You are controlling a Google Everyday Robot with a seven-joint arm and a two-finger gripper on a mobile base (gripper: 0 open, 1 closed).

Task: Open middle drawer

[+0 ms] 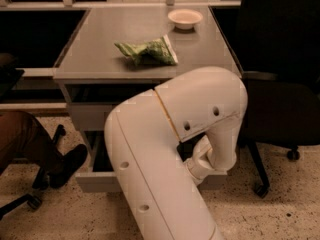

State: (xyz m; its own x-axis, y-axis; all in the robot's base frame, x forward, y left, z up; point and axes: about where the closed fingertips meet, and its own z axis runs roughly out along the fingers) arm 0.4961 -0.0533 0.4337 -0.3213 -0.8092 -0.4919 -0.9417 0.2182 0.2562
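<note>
The white arm (165,149) fills the near middle of the scene, bent at a broad elbow, its wrist turning down and left toward the front of the grey cabinet (100,39). The gripper (190,170) sits at the end of that wrist, low and close against the cabinet front, almost wholly hidden behind the near link of the arm, so it cannot be told whether it is open or closed, or whether it holds anything.

The middle drawer (95,182) stands pulled out toward the near side, its pale front showing as a strip to the left of the arm and again just right of the wrist. A dark opening shows behind the front on the left (the handle is hidden by the arm). Above it, the top drawer (89,116) has a dark gap between it and the cabinet top.

On the cabinet top, a green bag (146,51) lies crumpled near the middle, and a white bowl (185,18) sits farther back to the right, well apart from the bag. A black chair (280,99) stands just right of the cabinet. At the left, a leg in brown trousers (22,139) ends in a dark shoe (67,165) near the drawer's left corner. The floor (280,209) is speckled.
</note>
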